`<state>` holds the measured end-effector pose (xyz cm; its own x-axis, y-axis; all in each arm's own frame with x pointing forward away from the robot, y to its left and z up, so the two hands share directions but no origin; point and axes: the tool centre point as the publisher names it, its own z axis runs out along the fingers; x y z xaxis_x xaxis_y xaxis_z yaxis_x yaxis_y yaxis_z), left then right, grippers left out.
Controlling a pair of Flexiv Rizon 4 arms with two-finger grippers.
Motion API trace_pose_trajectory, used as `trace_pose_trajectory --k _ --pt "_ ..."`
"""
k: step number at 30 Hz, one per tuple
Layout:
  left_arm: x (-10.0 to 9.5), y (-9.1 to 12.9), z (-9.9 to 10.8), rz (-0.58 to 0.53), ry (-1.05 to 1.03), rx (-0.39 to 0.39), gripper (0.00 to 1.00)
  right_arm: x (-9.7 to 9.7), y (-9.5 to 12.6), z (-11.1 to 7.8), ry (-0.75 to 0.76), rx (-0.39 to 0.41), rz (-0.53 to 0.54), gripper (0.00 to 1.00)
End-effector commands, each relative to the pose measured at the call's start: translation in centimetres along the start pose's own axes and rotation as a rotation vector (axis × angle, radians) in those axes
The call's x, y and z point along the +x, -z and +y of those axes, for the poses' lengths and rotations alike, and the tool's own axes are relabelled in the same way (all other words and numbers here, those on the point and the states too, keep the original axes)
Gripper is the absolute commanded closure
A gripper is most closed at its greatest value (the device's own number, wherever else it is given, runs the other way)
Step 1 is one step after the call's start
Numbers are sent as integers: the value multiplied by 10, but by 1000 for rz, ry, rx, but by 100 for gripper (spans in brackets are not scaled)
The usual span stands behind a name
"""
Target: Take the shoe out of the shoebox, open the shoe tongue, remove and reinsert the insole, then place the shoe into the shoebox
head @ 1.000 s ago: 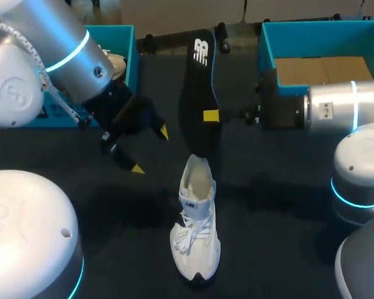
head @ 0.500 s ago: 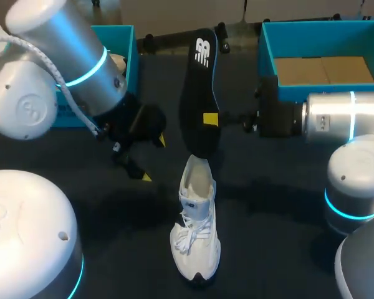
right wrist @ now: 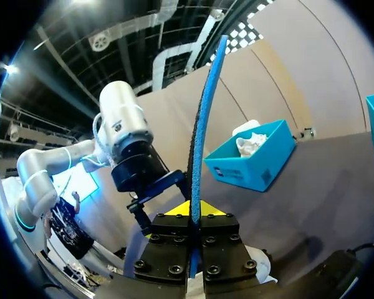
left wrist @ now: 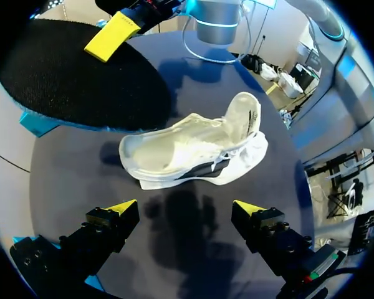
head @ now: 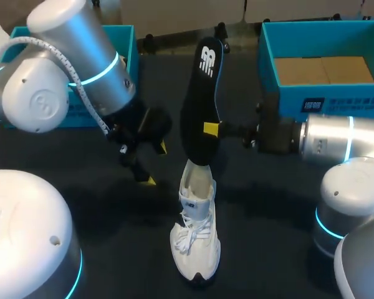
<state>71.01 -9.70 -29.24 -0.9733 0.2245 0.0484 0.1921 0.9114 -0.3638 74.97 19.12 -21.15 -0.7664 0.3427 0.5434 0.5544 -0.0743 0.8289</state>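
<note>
- While the white lace-up sneaker (head: pixel 196 230) stands upright on the dark table (head: pixel 268 249) near the middle, toe towards the near edge, its tongue stands up and its mouth gapes.
- The right gripper (head: pixel 210 129), reaching in from the right, is clamped on a long black foam insole with a blue underside (head: pixel 202 93). The insole is held with its broad black face towards my head camera, just beyond the sneaker's heel; whether its lower end touches the heel I can't quite tell.
- The left gripper (left wrist: pixel 184 208) hangs left of the sneaker, fingers spread wide, nothing between them.
- A teal cardboard shoebox (head: pixel 271 56) sits at the far right.
- A second teal box (head: pixel 128 50) sits at the far left, a white shoe (right wrist: pixel 252 142) inside.
</note>
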Motion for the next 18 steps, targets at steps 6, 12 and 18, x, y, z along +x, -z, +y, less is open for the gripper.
trace_pose_trajectory --k 6,12,18 --pt "-3 -3 -2 4 18 0 0 0 -2 -3 0 -4 -4 100" --pt "-1 -12 1 -17 40 -9 0 -6 -8 -11 15 -12 20 100" --pt "4 -24 0 -45 63 -28 0 -8 -10 -17 34 -22 36 100"
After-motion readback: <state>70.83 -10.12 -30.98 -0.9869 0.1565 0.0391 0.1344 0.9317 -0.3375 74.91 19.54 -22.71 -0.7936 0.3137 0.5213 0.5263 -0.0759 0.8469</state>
